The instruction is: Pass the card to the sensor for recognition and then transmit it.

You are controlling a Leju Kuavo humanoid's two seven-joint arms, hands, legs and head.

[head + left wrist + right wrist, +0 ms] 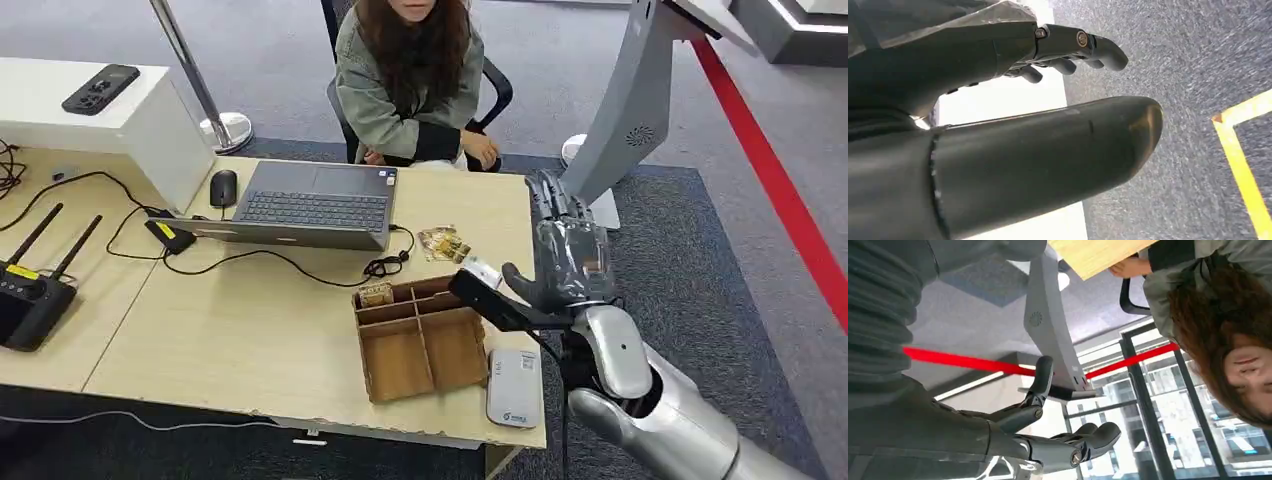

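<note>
My right hand (565, 255) is raised at about three o'clock from the table's middle, just off the table's right edge, fingers straight and apart, thumb out toward nine o'clock; in the right wrist view the same hand (1048, 432) holds nothing. My left hand (1013, 50) hangs over grey carpet with its fingers loosely curled and nothing between them, so I count it as free too. The card (377, 294), as I judge it, is one of the small printed pieces lying flat on the table beyond the wooden tray (420, 345), at nine o'clock from my right hand and apart from it. The sensor I take to be the white flat device (514, 388) lying just beside the tray at its five o'clock, near the table's front edge. So the step in hand looks like the very first one, reaching for the card, with nothing yet picked up; the next move calls for lowering my right hand toward nine o'clock to the table beyond the tray and pinching the card by its edge without knocking the tray. I count some cards on the table, one tray, one white device, one laptop (315, 205), one mouse (223, 187), one phone (101, 88), one router (30, 295) and one seated person (410, 80)
</note>
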